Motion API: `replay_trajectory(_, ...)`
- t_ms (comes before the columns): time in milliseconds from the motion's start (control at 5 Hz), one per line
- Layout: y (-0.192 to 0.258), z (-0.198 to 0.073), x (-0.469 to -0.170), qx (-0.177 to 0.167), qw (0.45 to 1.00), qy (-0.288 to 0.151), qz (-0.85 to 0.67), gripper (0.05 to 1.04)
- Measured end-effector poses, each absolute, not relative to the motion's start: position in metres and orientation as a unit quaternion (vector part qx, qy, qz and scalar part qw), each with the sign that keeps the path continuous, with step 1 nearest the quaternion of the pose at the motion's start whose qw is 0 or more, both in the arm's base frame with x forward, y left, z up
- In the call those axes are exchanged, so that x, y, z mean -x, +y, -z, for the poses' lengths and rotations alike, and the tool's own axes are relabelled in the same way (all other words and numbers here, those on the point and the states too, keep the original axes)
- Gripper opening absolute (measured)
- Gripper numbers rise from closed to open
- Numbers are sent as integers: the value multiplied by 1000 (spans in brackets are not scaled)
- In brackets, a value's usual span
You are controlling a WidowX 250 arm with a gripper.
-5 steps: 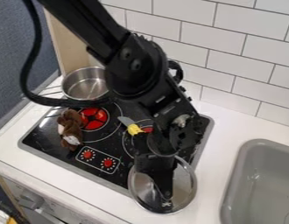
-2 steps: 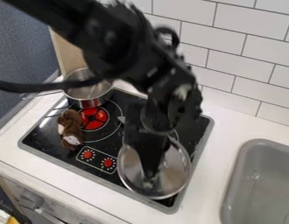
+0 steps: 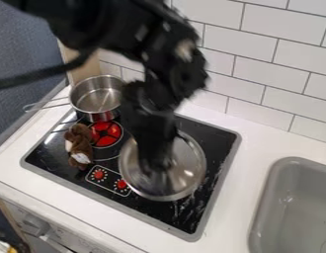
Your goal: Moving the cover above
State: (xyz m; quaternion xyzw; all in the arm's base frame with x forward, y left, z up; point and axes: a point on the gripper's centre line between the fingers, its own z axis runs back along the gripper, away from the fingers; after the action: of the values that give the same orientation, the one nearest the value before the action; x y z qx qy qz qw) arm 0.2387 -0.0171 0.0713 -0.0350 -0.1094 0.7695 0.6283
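The black arm (image 3: 155,44) comes in from the upper left, blurred, and its gripper (image 3: 159,168) holds the round lid (image 3: 185,173) above the black hob (image 3: 215,148). The lid overlaps a corner of the control panel (image 3: 103,182). Left of the lid, a brown plush toy (image 3: 80,143) lies on the hob, beside a red burner (image 3: 106,134). A steel pot (image 3: 98,99) stands upright at the hob's back left corner, handle pointing left. On the right, a grey sink (image 3: 294,205) is set into the white worktop (image 3: 248,148), below a tiled wall (image 3: 278,69).
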Motion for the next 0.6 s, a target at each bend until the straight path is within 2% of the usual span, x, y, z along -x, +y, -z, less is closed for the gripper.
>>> replay_trajectory(200, -21, -70, -272, 42, 647, -75, -758, 55)
replay_trajectory(400, -26, -71, -303, 52, 656, -70, -749, 55)
replay_trajectory(600, -33, -63, -317, 46, 666, -54, -742, 55)
